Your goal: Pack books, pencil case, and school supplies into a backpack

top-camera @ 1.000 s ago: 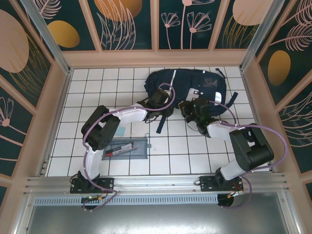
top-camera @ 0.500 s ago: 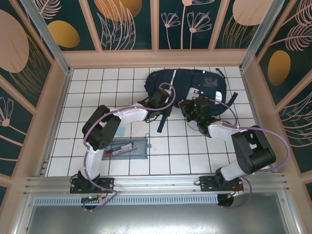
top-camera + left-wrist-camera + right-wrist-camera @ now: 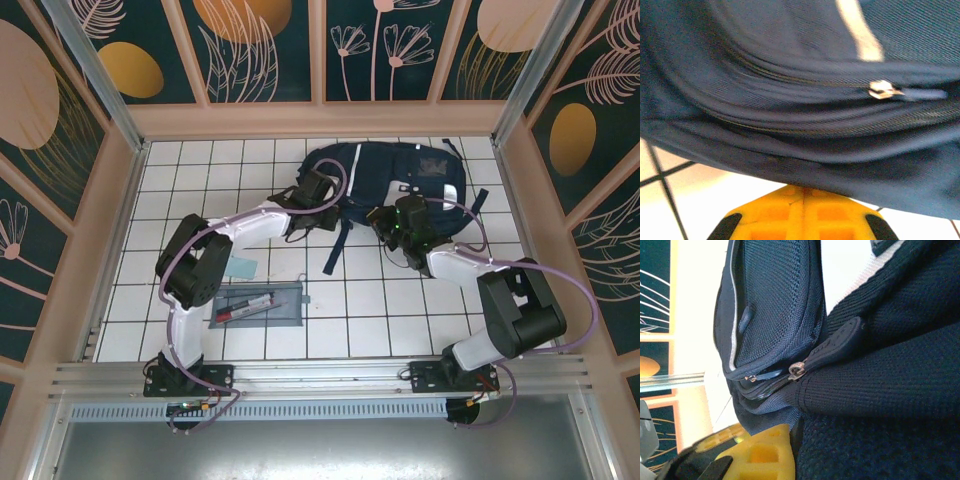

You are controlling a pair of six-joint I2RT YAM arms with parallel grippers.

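The navy backpack [image 3: 395, 175] lies at the back of the tiled table. My left gripper [image 3: 314, 192] is at its left end, shut on the fabric edge [image 3: 805, 170] just below a zipper pull [image 3: 883, 91]. My right gripper [image 3: 402, 226] is at the near side of the backpack [image 3: 875, 390], shut on it, with one yellow finger [image 3: 765, 455] pressed against the dark mesh. The grey pencil case [image 3: 262, 303], with a red pen and a black pen, lies flat near the left arm. A pale blue-green square [image 3: 240, 267] of the school supplies lies beside it. The books are out of view.
A dark strap [image 3: 335, 250] trails from the backpack toward the near side. Wooden walls [image 3: 115, 220] enclose the table on three sides. A metal rail [image 3: 320, 375] runs along the near edge by the arm bases.
My left gripper has shut and moved back and left along the backpack's left end. The right gripper has stayed in place on the backpack.
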